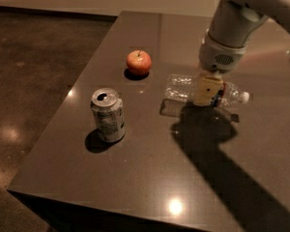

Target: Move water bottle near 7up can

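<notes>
The 7up can (108, 115) stands upright on the dark table (135, 178) near its left front, its silver top opened. The water bottle (182, 88) lies horizontal to the right of the can, white cap (244, 97) pointing right, with its shadow on the table just below it. My gripper (206, 92) comes down from the upper right and is shut on the bottle's labelled middle, so most of the label is hidden by the pale fingers (207, 88). A gap of about one can width separates bottle and can.
A red apple (138, 62) sits behind the can, to the left of the bottle's base. The table's left edge (63, 100) runs close beside the can, with dark floor beyond. The arm's shadow (222, 168) falls across the right front.
</notes>
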Tool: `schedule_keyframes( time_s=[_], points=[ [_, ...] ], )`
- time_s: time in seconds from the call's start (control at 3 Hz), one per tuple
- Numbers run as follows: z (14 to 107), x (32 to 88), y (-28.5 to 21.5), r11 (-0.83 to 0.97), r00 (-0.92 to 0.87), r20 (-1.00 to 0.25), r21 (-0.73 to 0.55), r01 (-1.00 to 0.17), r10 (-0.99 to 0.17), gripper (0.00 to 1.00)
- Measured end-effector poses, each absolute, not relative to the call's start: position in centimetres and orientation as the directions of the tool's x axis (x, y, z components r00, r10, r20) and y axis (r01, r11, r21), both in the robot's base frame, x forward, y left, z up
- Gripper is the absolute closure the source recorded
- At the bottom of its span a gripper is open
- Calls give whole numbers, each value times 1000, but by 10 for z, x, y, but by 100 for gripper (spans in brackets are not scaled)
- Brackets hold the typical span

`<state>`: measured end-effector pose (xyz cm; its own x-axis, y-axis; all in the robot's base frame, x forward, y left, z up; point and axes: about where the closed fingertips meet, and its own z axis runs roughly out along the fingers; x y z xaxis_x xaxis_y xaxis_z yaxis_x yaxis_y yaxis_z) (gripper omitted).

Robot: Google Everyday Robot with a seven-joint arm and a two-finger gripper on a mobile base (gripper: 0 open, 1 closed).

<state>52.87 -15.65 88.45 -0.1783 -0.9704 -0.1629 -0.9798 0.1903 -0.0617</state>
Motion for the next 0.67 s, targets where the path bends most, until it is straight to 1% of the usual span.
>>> schedule_keyframes(
  time_s=[0.67],
  points=[
    [885,491,-100,31,-24,-150,-41,-999,-988,100]
  ],
)
